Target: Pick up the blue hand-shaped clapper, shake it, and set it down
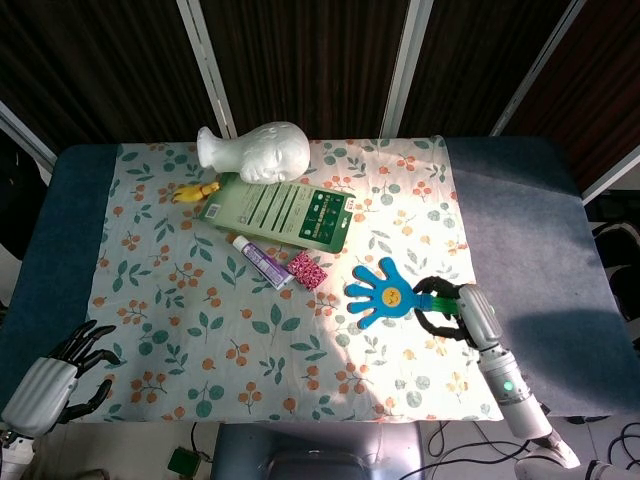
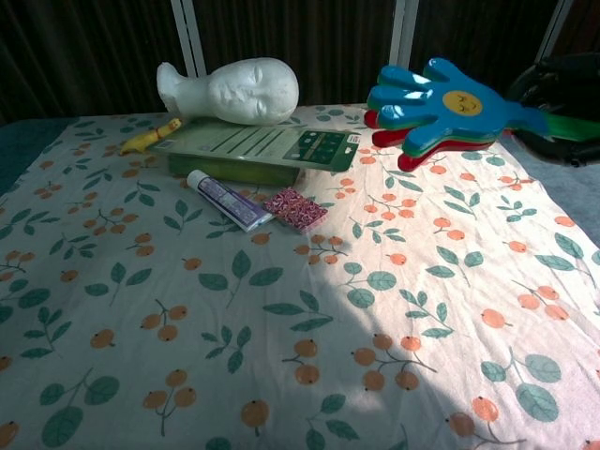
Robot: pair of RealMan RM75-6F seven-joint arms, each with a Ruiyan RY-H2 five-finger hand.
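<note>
The blue hand-shaped clapper (image 1: 382, 294) has a yellow smiley face and red and green layers beneath. It is lifted off the cloth, its fingers pointing left. In the chest view the clapper (image 2: 441, 101) hangs in the air at the upper right. My right hand (image 1: 456, 313) grips its green handle; the dark fingers (image 2: 562, 84) wrap around the handle at the frame's right edge. My left hand (image 1: 60, 367) hovers over the table's near left corner, fingers spread, holding nothing.
A white foam head (image 1: 258, 151), a green box (image 1: 279, 212), a yellow toy (image 1: 193, 191), a tube (image 1: 262, 260) and a small pink patterned packet (image 1: 308, 268) lie on the floral cloth (image 1: 200, 330) at the back left. Blue table surface (image 1: 530, 230) lies right of the cloth.
</note>
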